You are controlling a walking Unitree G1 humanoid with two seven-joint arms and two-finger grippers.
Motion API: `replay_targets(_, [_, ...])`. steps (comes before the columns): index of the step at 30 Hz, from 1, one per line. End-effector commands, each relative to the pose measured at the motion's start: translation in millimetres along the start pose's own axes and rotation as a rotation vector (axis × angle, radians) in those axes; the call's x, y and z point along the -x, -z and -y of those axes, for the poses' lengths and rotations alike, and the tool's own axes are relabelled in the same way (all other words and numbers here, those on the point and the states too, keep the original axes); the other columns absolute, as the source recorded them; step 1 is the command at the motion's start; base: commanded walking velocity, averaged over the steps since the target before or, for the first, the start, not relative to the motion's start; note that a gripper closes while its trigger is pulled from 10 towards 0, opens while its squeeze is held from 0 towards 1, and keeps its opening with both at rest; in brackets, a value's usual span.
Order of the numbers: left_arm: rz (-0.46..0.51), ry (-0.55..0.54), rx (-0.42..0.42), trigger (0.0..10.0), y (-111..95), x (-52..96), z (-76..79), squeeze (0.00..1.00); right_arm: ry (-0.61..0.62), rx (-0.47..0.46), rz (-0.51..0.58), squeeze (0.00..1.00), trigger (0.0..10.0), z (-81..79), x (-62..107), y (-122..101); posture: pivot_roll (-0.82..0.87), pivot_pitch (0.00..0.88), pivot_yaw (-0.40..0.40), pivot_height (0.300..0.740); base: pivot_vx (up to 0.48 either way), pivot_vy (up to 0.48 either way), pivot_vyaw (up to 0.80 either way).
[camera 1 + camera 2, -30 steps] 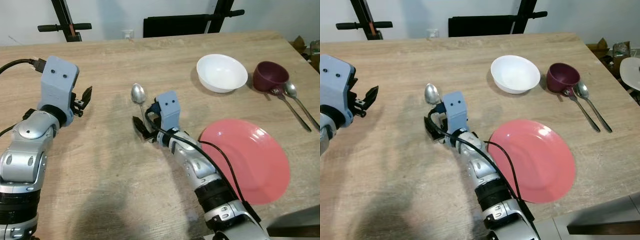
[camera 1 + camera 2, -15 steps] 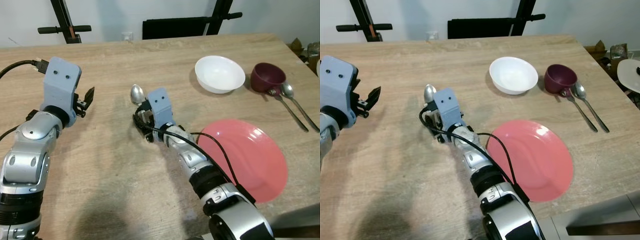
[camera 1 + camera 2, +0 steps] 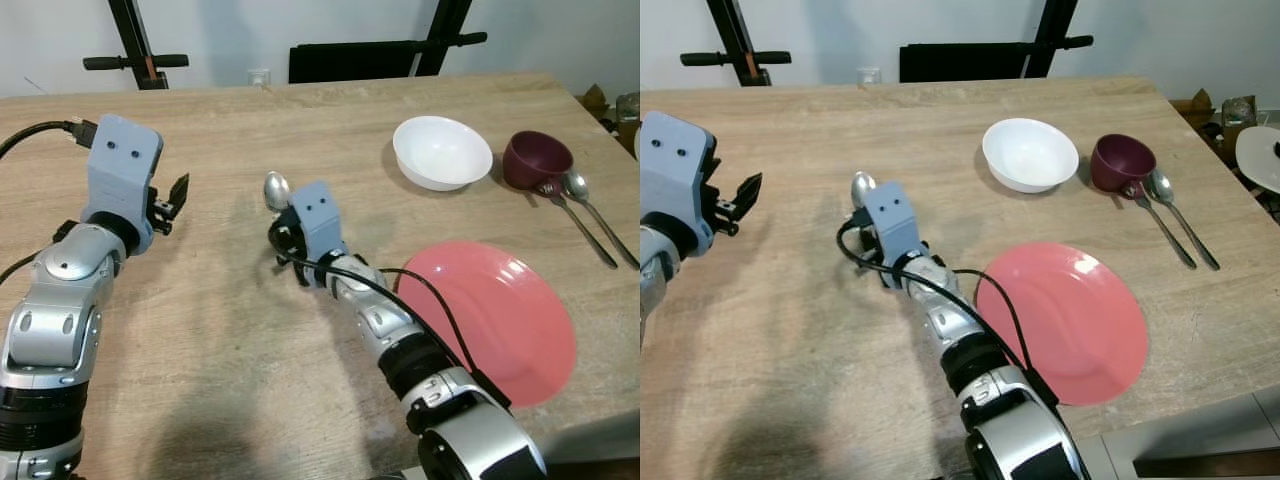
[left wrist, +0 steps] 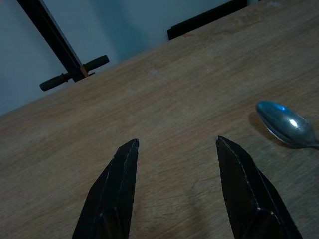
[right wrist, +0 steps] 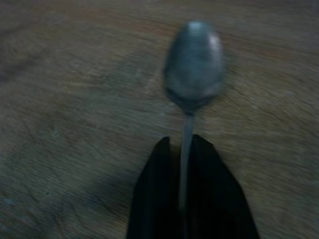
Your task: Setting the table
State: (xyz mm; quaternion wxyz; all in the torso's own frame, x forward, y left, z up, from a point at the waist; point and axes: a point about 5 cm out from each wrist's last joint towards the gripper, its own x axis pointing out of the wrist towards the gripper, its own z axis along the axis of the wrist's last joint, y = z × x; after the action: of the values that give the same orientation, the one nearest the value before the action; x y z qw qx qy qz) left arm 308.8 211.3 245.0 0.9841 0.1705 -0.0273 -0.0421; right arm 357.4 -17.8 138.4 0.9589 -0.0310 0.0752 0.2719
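Note:
A silver spoon (image 3: 275, 190) lies on the wooden table (image 3: 230, 340), bowl end pointing to the far side. My right gripper (image 3: 281, 238) sits low over its handle, just left of the pink plate (image 3: 490, 320). In the right wrist view the two black fingers (image 5: 154, 199) are shut on the thin handle, and the spoon bowl (image 5: 194, 59) sticks out beyond them. My left gripper (image 3: 170, 198) hovers open over bare table to the left of the spoon. The left wrist view has its fingers (image 4: 119, 174) wide apart, with the spoon (image 4: 286, 124) off to one side.
A white bowl (image 3: 443, 150) and a maroon cup (image 3: 535, 158) stand at the far right. A fork and a second spoon (image 3: 590, 220) lie beside the cup. A black chair back (image 3: 370, 58) and black stand legs are beyond the table's far edge.
My right gripper has slid up the handle toward the spoon's bowl and its fingers have shut on the handle. The left arm has barely moved. The camera has shifted slightly.

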Motion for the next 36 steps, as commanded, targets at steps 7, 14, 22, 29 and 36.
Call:
replay_targets(7, [-0.026, 0.006, 0.006, 10.0, 6, 1.0, 4.6, 0.0, 0.039, -0.169, -0.125, 0.0, 0.0, 7.0, 10.5, 36, 0.04, 0.137, 0.017, 0.74, 0.0, 0.0, 0.0])
replay_targets(14, [-0.024, 0.025, 0.031, 10.0, 8, 0.1, 17.3, 0.0, 0.001, -0.281, 0.212, 0.0, 0.0, 16.7, 27.8, -24, 0.02, 0.119, 0.013, 0.74, 0.0, 0.0, 0.0])
replay_targets(22, [0.01, -0.033, 0.083, 10.0, 3, -3.8, 16.3, 0.0, -0.009, -0.32, 0.414, 0.0, 10.0, 21.3, 62.1, -53, 0.01, 0.099, 0.014, 0.74, 0.0, 0.0, 0.0])
replay_targets(29, [0.021, -0.03, 0.09, 10.0, 3, -1.7, 20.9, 0.0, 0.075, -0.412, 0.511, 0.0, 10.0, 24.2, 81.1, -55, 0.0, 0.081, 0.025, 0.74, 0.0, 0.0, 0.0])
replay_targets(36, [0.005, 0.036, 0.132, 10.0, 11, 5.7, 44.7, 0.0, 0.186, -0.41, 0.554, 0.0, 10.0, 36.1, 96.6, -56, -0.02, 0.077, 0.028, 0.74, 0.0, 0.0, 0.0])
